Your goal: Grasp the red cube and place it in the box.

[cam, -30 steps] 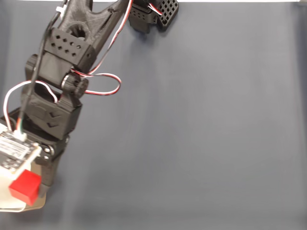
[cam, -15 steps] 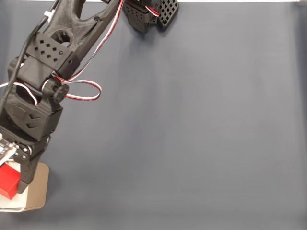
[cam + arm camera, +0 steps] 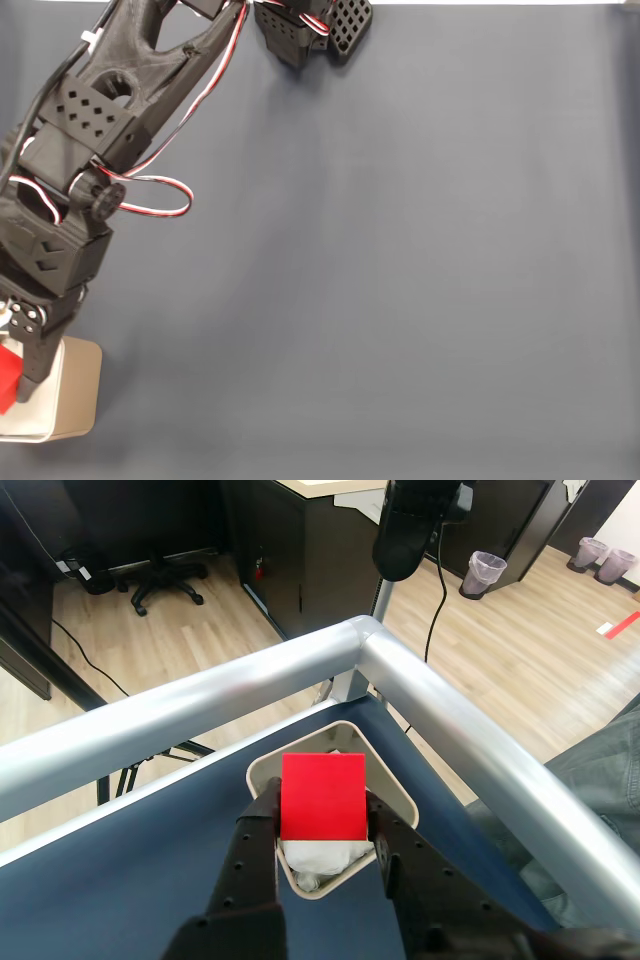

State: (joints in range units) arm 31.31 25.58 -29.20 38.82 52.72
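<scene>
I held gripper (image 3: 322,830) clamped on red cube (image 3: 322,796), directly over box (image 3: 392,781) at near-left table corner, ready for drop.

We find no legible text, label, brand, number or sign in either view; the red cube (image 3: 322,796) shows plain faces; the box (image 3: 398,792) carries no marking; the arm's black housings (image 3: 85,120) bear holes and moulded chevrons but no lettering.
</scene>
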